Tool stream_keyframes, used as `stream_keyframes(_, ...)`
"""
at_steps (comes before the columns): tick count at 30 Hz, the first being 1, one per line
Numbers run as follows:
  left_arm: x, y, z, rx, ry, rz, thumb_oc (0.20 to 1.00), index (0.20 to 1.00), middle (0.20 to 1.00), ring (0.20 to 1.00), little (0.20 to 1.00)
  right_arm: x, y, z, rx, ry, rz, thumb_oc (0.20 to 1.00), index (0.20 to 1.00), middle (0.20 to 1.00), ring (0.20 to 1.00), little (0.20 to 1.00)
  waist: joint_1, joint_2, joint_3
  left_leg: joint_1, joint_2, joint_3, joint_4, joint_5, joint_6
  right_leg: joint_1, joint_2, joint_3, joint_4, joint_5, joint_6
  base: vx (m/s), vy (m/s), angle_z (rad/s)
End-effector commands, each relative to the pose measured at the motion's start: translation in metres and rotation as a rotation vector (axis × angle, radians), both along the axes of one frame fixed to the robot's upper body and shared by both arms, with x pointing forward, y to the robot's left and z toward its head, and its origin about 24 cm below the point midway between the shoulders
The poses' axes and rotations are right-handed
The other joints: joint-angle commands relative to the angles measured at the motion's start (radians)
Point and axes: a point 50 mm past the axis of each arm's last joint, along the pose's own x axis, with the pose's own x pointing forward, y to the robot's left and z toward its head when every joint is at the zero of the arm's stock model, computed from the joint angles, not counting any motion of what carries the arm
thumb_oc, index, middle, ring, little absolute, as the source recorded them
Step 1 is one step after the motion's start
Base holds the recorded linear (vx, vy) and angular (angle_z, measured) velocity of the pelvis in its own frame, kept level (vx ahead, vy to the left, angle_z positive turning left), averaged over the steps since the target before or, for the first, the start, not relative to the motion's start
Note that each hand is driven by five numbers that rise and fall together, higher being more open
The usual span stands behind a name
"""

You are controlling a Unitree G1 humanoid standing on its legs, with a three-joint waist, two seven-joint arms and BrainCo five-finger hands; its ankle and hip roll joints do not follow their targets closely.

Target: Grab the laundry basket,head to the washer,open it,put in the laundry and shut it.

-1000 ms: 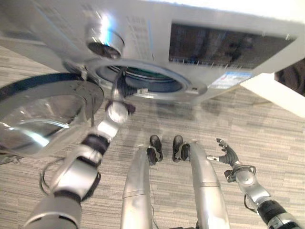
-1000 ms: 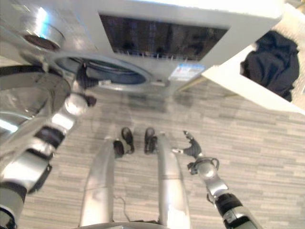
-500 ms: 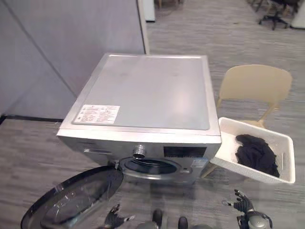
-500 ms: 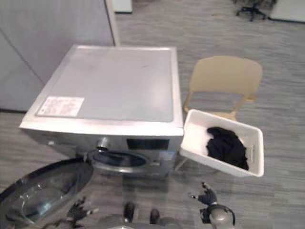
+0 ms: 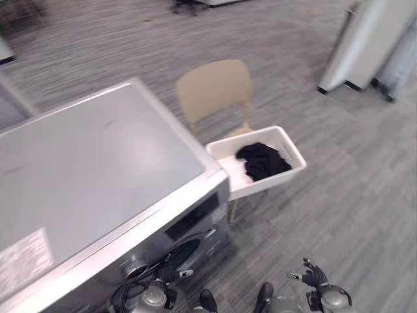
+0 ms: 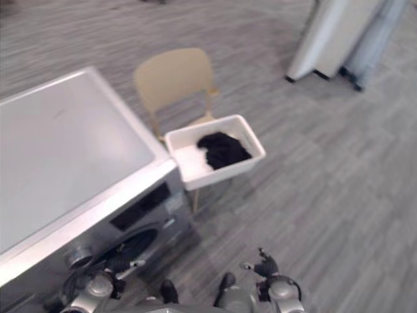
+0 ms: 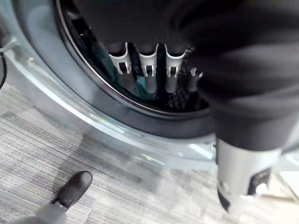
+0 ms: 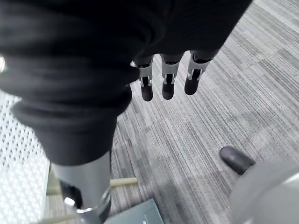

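With both hands empty, left hand (image 7: 154,65) fingers straight at the washer (image 5: 98,195) opening and right hand (image 8: 166,77) fingers relaxed, turn toward the laundry basket (image 5: 257,163) on the chair (image 5: 215,91) and pinch the dark laundry (image 5: 262,160).

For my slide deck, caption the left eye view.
White laundry basket holding dark laundry rests on a tan chair beside the washer.

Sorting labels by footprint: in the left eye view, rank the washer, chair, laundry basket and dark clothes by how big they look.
1. washer, though it is nearest the camera
2. chair and laundry basket, too alike to rank
3. dark clothes
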Motion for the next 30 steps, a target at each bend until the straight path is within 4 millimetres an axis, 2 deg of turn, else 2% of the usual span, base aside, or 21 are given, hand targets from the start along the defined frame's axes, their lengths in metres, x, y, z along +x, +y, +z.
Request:
stream_keyframes(1,0.034,-0.013,0.016,0.023,-0.134,-0.091,1.000,1.000,1.000,1.000,1.000,0.011,-0.021,0.012,-0.102,-0.051,0.007,1.000,1.000,1.000,1.000,1.000,-0.004,0.009,-0.030,0.042,0.008,-0.109,0.062,-0.099,0.003,0.033,0.065,0.149,-0.127,0.000,0.054,0.10,-0.182,-0.87)
stream_keyframes(2,0.034,-0.013,0.016,0.022,-0.135,-0.091,1.000,1.000,1.000,1.000,1.000,0.011,-0.021,0.012,-0.103,-0.051,0.007,1.000,1.000,1.000,1.000,1.000,-0.002,0.010,-0.030,0.041,0.010,-0.107,0.066,-0.101,0.002,0.033,0.067,0.151,-0.128,0.001,0.053,0.08,-0.206,-1.12)
stream_keyframes(3,0.038,-0.023,0.017,-0.007,-0.150,-0.108,1.000,1.000,1.000,1.000,1.000,0.008,-0.028,0.013,-0.116,-0.052,-0.009,1.000,1.000,1.000,1.000,1.000,-0.019,0.024,-0.014,0.016,0.035,-0.108,0.176,-0.123,-0.008,0.046,0.086,0.192,-0.156,-0.004,0.042,0.07,-0.224,-0.95)
stream_keyframes(5,0.041,-0.033,0.017,-0.035,-0.156,-0.120,1.000,1.000,1.000,1.000,1.000,0.004,-0.034,0.014,-0.125,-0.049,-0.029,1.000,1.000,1.000,1.000,1.000,-0.026,0.028,0.005,-0.022,0.068,-0.127,0.294,-0.113,-0.023,0.074,0.100,0.208,-0.182,-0.015,0.022,0.07,-0.185,-0.44)
stream_keyframes(7,0.041,-0.034,0.017,-0.036,-0.157,-0.120,1.000,1.000,1.000,1.000,1.000,0.004,-0.035,0.014,-0.126,-0.049,-0.030,1.000,1.000,1.000,1.000,1.000,-0.026,0.030,0.006,-0.025,0.071,-0.129,0.301,-0.115,-0.025,0.076,0.102,0.207,-0.184,-0.015,0.020,0.07,-0.089,-0.39)
stream_keyframes(8,0.043,-0.045,0.017,-0.070,-0.162,-0.129,1.000,1.000,1.000,1.000,1.000,0.002,-0.038,0.015,-0.130,-0.052,-0.055,1.000,1.000,1.000,1.000,1.000,-0.009,0.028,0.028,-0.099,0.020,-0.281,0.359,-0.079,-0.038,0.109,0.126,0.242,-0.212,-0.027,-0.005,0.12,-0.154,-0.33)
stream_keyframes(9,0.044,-0.048,0.017,-0.076,-0.167,-0.130,1.000,1.000,1.000,1.000,1.000,0.004,-0.037,0.016,-0.125,-0.066,-0.055,1.000,1.000,1.000,1.000,1.000,0.002,0.016,0.032,-0.142,-0.042,-0.342,0.332,-0.082,-0.022,0.101,0.124,0.262,-0.221,-0.011,-0.007,0.17,-0.165,-0.26)
stream_keyframes(10,0.042,-0.051,0.017,-0.081,-0.164,-0.136,1.000,1.000,1.000,1.000,1.000,0.005,-0.036,0.016,-0.123,-0.070,-0.054,1.000,1.000,1.000,1.000,1.000,0.006,0.013,0.032,-0.151,-0.068,-0.375,0.298,-0.099,-0.017,0.103,0.127,0.277,-0.229,-0.011,-0.002,0.04,-0.033,-0.37)
stream_keyframes(11,0.042,-0.051,0.017,-0.081,-0.163,-0.136,1.000,1.000,1.000,1.000,1.000,0.005,-0.036,0.016,-0.123,-0.070,-0.054,1.000,1.000,1.000,1.000,1.000,0.006,0.013,0.032,-0.150,-0.068,-0.375,0.297,-0.099,-0.017,0.104,0.127,0.277,-0.229,-0.012,-0.001,0.17,-0.046,-0.60)
stream_keyframes(12,0.042,-0.053,0.015,-0.082,-0.154,-0.140,1.000,1.000,1.000,1.000,1.000,0.006,-0.036,0.016,-0.128,-0.070,-0.044,1.000,1.000,1.000,1.000,1.000,0.018,0.013,0.035,-0.188,-0.107,-0.428,0.240,-0.072,-0.016,0.119,0.143,0.305,-0.247,-0.011,0.006,0.13,-0.035,-0.63)
stream_keyframes(13,0.042,-0.053,0.015,-0.082,-0.154,-0.140,1.000,1.000,1.000,1.000,1.000,0.006,-0.036,0.016,-0.128,-0.071,-0.044,1.000,1.000,1.000,1.000,1.000,0.017,0.012,0.033,-0.191,-0.109,-0.428,0.237,-0.069,-0.016,0.115,0.142,0.304,-0.248,-0.010,0.006,0.18,-0.044,-0.42)
stream_keyframes(15,0.041,-0.052,0.015,-0.078,-0.148,-0.141,1.000,1.000,1.000,1.000,1.000,0.007,-0.037,0.016,-0.139,-0.067,-0.045,1.000,1.000,1.000,1.000,1.000,0.025,0.020,0.034,-0.228,-0.111,-0.418,0.167,-0.007,-0.024,0.134,0.166,0.316,-0.266,-0.012,0.011,0.14,-0.028,-0.23)
stream_keyframes(16,0.041,-0.051,0.015,-0.066,-0.148,-0.147,1.000,1.000,1.000,1.000,1.000,0.006,-0.038,0.017,-0.144,-0.070,-0.052,1.000,1.000,1.000,1.000,1.000,0.029,0.022,0.039,-0.264,-0.086,-0.337,0.125,0.046,-0.036,0.156,0.185,0.312,-0.282,-0.022,0.012,0.13,-0.028,-0.01)
stream_keyframes(19,0.035,-0.045,0.011,-0.063,-0.130,-0.120,1.000,1.000,1.000,1.000,1.000,0.001,-0.036,0.014,-0.150,-0.053,-0.038,1.000,1.000,1.000,1.000,1.000,0.029,0.028,0.033,-0.216,-0.078,-0.297,0.063,0.051,-0.015,0.183,0.207,0.303,-0.279,-0.044,0.015,0.25,0.063,-0.10)
stream_keyframes(22,0.025,-0.033,0.007,-0.046,-0.106,-0.069,1.000,1.000,1.000,1.000,1.000,-0.001,-0.029,0.008,-0.142,-0.022,-0.010,1.000,1.000,1.000,1.000,1.000,0.054,-0.001,0.008,-0.171,-0.095,-0.305,0.059,0.030,0.010,0.198,0.191,0.296,-0.216,-0.077,0.021,0.25,0.109,0.01)
stream_keyframes(23,0.024,-0.024,0.009,-0.037,-0.113,-0.044,1.000,1.000,1.000,1.000,1.000,0.001,-0.024,0.006,-0.136,-0.012,0.017,1.000,1.000,1.000,1.000,1.000,0.077,-0.015,0.006,-0.141,-0.099,-0.311,0.046,0.014,0.026,0.173,0.176,0.279,-0.097,-0.084,0.040,0.14,0.068,0.19)
stream_keyframes(24,0.024,-0.024,0.009,-0.037,-0.113,-0.044,1.000,1.000,1.000,1.000,1.000,0.001,-0.024,0.006,-0.136,-0.012,0.017,1.000,1.000,1.000,1.000,1.000,0.078,-0.014,0.003,-0.146,-0.097,-0.310,0.046,0.016,0.025,0.169,0.177,0.280,-0.098,-0.082,0.039,0.11,0.059,0.11)
stream_keyframes(25,0.024,-0.020,0.010,-0.030,-0.118,-0.034,1.000,1.000,1.000,1.000,1.000,0.004,-0.023,0.007,-0.143,-0.014,0.032,1.000,1.000,1.000,1.000,1.000,0.084,-0.019,0.011,-0.125,-0.101,-0.316,0.044,0.004,0.038,0.141,0.160,0.263,-0.011,-0.079,0.062,0.04,0.044,0.11)
stream_keyframes(27,0.024,-0.013,0.011,-0.010,-0.121,-0.023,1.000,1.000,1.000,1.000,1.000,0.011,-0.021,0.010,-0.139,-0.035,0.048,1.000,1.000,1.000,1.000,1.000,0.079,-0.018,0.021,-0.093,-0.104,-0.340,0.033,-0.005,0.052,0.072,0.139,0.259,0.143,-0.034,0.104,0.11,0.044,0.30)
stream_keyframes(28,0.024,-0.011,0.011,0.000,-0.122,-0.023,1.000,1.000,1.000,1.000,1.000,0.016,-0.019,0.014,-0.129,-0.062,0.051,1.000,1.000,1.000,1.000,1.000,0.070,-0.013,0.031,-0.061,-0.115,-0.380,0.013,-0.005,0.058,0.025,0.142,0.284,0.211,-0.026,0.103,0.12,0.007,0.39)
stream_keyframes(30,0.024,-0.012,0.011,-0.001,-0.122,-0.023,1.000,1.000,1.000,1.000,1.000,0.016,-0.019,0.014,-0.129,-0.063,0.051,1.000,1.000,1.000,1.000,1.000,0.071,-0.011,0.027,-0.065,-0.113,-0.379,0.014,-0.004,0.058,0.022,0.144,0.284,0.207,-0.023,0.102,0.07,-0.019,0.84)
